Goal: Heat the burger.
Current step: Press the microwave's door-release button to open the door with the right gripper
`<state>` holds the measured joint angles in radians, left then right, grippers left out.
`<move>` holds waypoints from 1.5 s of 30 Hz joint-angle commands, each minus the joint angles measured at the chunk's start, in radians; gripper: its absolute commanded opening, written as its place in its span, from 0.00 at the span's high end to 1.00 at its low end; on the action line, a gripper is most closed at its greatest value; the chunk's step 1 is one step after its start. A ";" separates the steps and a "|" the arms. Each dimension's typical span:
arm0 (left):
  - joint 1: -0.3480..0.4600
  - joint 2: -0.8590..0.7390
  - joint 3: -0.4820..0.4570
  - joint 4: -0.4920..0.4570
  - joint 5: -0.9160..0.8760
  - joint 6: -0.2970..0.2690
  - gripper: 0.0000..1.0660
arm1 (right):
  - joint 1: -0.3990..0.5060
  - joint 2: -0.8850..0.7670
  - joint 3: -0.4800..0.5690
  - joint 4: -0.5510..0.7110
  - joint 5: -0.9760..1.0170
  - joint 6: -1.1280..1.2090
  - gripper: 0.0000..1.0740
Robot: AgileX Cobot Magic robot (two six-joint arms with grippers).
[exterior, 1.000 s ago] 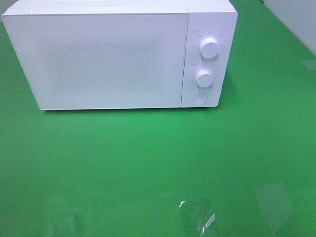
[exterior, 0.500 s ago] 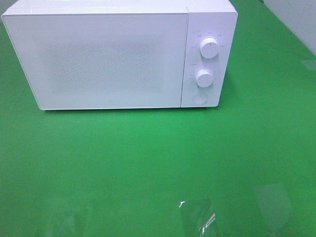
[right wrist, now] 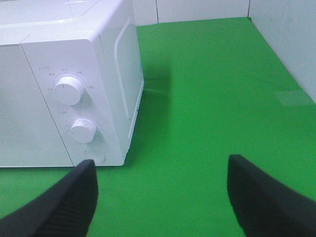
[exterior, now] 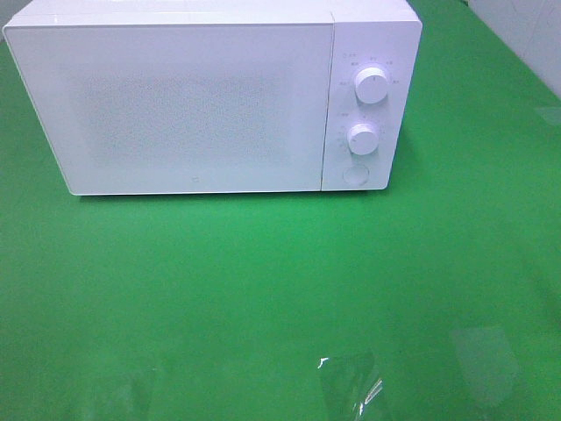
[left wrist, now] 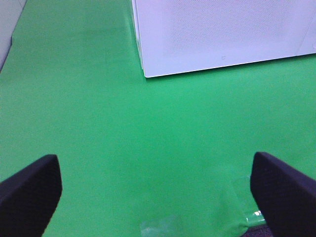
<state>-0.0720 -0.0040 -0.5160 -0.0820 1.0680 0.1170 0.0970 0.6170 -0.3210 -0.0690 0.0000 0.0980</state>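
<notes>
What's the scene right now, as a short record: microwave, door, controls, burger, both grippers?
microwave: white, at the back of the green table
door: shut, nothing visible through it
controls: upper knob, lower knob, round button, on the right-hand panel
burger: not seen in any view
left gripper: open, empty
right gripper: open, empty

**Left wrist view: jaws wide over green cloth**

Smooth green cloth table cover (left wrist: 148, 133) fills most of the view. White box-shaped microwave oven (left wrist: 222, 34) stands at the far side. One lower front corner and the speckled door panel show, with a small mark near the door's bottom edge. Left gripper (left wrist: 154, 160) hangs above the cloth, its two black textured fingers (left wrist: 29, 197) set wide apart. Small clear glossy patch (left wrist: 160, 228) lies on the cloth between them. Cloth is rumpled beside one finger. Pale grey strip (left wrist: 7, 29) borders the cloth, away from the oven.
</notes>
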 commanded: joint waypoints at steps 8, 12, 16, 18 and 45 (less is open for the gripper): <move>0.001 -0.019 -0.001 -0.005 0.002 -0.007 0.10 | -0.002 0.262 0.002 0.001 -0.300 -0.006 0.34; 0.001 -0.019 -0.001 -0.005 0.002 -0.007 0.10 | -0.002 0.327 0.002 0.001 -0.377 -0.006 0.34; 0.001 -0.019 -0.001 -0.005 0.002 -0.007 0.10 | -0.002 0.426 0.002 0.001 -0.470 -0.007 0.34; 0.001 -0.019 -0.001 -0.005 0.002 -0.007 0.10 | -0.002 0.475 0.005 0.001 -0.529 -0.012 0.34; 0.001 -0.019 -0.001 -0.005 0.002 -0.007 0.10 | 0.554 0.988 0.113 0.704 -1.340 -0.309 0.34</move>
<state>-0.0720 -0.0040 -0.5160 -0.0820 1.0680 0.1160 0.5890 1.5790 -0.2090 0.5860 -1.2020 -0.1960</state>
